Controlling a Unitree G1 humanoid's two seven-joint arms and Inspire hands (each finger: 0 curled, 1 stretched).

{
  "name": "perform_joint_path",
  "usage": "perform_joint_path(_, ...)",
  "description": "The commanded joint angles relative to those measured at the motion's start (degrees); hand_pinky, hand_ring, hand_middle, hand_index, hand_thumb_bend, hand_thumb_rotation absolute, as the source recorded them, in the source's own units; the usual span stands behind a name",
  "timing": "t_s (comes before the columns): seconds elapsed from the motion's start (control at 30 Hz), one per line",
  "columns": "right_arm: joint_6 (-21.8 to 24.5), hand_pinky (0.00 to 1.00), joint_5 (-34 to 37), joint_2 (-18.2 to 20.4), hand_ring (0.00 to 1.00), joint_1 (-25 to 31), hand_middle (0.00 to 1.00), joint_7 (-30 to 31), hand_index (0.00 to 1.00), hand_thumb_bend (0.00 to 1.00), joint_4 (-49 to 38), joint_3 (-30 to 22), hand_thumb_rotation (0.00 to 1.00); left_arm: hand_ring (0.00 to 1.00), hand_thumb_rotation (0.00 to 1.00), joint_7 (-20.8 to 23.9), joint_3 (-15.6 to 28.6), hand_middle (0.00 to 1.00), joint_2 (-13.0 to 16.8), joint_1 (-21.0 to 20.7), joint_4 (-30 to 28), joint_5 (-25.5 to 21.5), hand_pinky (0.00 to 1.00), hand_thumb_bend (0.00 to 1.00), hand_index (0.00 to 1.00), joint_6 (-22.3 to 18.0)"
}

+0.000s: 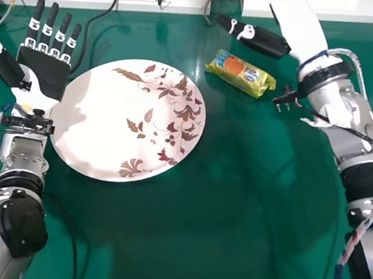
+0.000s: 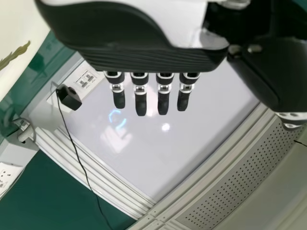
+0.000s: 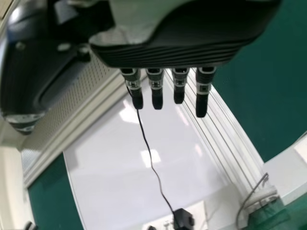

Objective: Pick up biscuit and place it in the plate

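Biscuit packet (image 1: 243, 74) lies on the table (image 1: 194, 243) off the plate's (image 1: 87, 128) two o'clock; my right hand (image 1: 298, 22) is at the packet's one o'clock, fingers straight, slightly apart, nothing pinched, and my left hand (image 1: 43, 67), likewise spread, at the plate's ten. Main risk, I judge: a low sweep toward seven o'clock lets the thumb knock the slick wrapper away before the fingers close. Second: loose wrist wiring (image 1: 286, 101), near the packet's four o'clock end, could drag it askew.
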Motion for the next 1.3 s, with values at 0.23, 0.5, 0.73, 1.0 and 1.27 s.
perform_joint_path(0.23, 1.7, 0.87, -3.4, -1.6, 1.0, -1.9, 1.0, -2.1, 1.0, 1.0, -0.8, 2.6, 0.52, 0.99, 0.89, -1.0, -0.2, 1.0, 0.6, 0.8, 0.3, 0.0, 1.0, 1.0, 1.0, 1.1)
perform_joint_path(0.5, 4.1, 0.89, -6.9, -2.5, 1.0, -2.8, 1.0, -2.8, 1.0, 1.0, -1.8, 4.7, 0.51, 0.98, 0.84, -2.0, -0.2, 1.0, 1.0, 0.7, 0.4, 0.1, 1.0, 1.0, 1.0, 1.6)
perform_joint_path(0.73, 6.7, 0.9, -8.2, -3.4, 1.0, -3.9, 1.0, 1.5, 1.0, 1.0, -2.7, 6.9, 0.5, 1.0, 0.84, -1.9, -0.4, 1.0, 0.9, 0.7, 0.2, 0.3, 1.0, 1.0, 0.98, 1.7)
perform_joint_path(1.0, 10.4, 0.89, -9.7, -3.5, 1.0, -5.4, 1.0, 6.4, 1.0, 1.0, -3.1, 9.2, 0.5, 1.0, 0.8, -1.3, -0.4, 1.0, 0.9, 0.6, 0.1, 0.3, 1.0, 1.0, 0.97, 1.9)
perform_joint_path(1.27, 12.5, 0.88, -11.7, -3.1, 1.0, -7.2, 1.0, 7.7, 1.0, 1.0, -1.6, 11.7, 0.49, 1.0, 0.74, -1.1, 0.2, 1.0, 0.6, 0.5, 0.2, -0.3, 1.0, 1.0, 0.97, 2.3)
